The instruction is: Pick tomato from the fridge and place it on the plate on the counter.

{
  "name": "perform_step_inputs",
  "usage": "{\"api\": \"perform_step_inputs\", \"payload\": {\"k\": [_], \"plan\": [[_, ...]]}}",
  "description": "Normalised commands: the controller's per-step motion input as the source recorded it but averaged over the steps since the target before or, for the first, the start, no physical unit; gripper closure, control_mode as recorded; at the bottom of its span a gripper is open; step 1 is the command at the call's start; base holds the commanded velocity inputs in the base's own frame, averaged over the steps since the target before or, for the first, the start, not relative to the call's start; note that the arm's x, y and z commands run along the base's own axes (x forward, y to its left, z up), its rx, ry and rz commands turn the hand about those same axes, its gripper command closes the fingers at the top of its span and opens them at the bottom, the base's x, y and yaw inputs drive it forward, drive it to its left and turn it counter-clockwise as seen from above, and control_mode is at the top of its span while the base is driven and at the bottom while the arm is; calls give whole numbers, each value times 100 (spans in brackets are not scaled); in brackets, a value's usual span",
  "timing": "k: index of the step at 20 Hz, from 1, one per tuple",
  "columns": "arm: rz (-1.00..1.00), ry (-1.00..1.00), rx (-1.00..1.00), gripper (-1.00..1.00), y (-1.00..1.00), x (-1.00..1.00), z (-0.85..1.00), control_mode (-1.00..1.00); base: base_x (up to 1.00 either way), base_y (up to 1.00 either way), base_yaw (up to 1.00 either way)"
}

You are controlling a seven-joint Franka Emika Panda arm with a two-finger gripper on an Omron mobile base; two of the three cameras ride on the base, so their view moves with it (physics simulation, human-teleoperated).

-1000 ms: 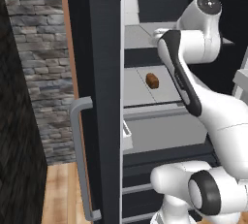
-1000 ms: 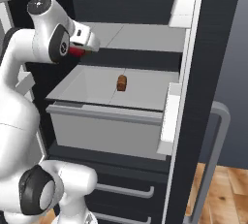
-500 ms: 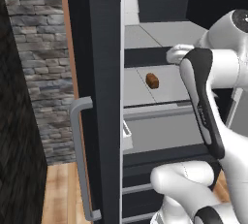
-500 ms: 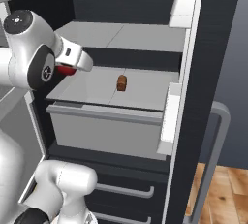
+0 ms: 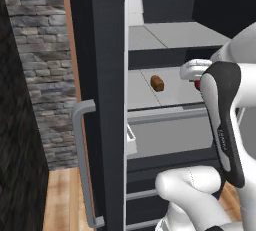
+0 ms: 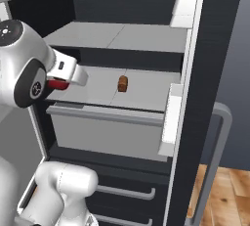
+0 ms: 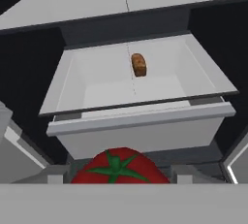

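Note:
The red tomato [image 7: 118, 167] with its green stem star sits at the bottom of the hand view, and my gripper [image 7: 118, 175] is shut on it. A sliver of the tomato's red [image 6: 57, 84] shows under the white hand in the right base view, and again in the left base view as the tomato [image 5: 198, 85]. The hand hangs just outside the open fridge [image 5: 102, 75], in front of the pale grey drawer [image 7: 140, 126]. The plate and the counter are out of view.
A brown oblong lump [image 7: 139, 65] lies on the clear shelf above the drawer [image 6: 107, 122], also seen as the lump [image 5: 157, 83]. The open fridge door [image 6: 215, 54] with white bins stands right; the other door's grey bar handle [image 5: 82, 165] is left, by a stone wall [image 5: 40, 65].
The hand has drawn back out of the fridge toward the base with the tomato in it, away from the shelf and the brown lump, which has stayed put.

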Motion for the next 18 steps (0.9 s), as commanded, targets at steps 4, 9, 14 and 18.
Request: {"api": "perform_step_inputs", "payload": {"k": [4,9,14,18], "plan": [[6,19,0,100,0,-33,-11,-100,0,0,0],[0,12,-2,100,0,-37,-35,-100,0,0,0],[0,0,-11,100,0,-51,-41,-100,0,0,0],[0,0,-6,100,0,-47,-18,-100,0,0,0]]}}
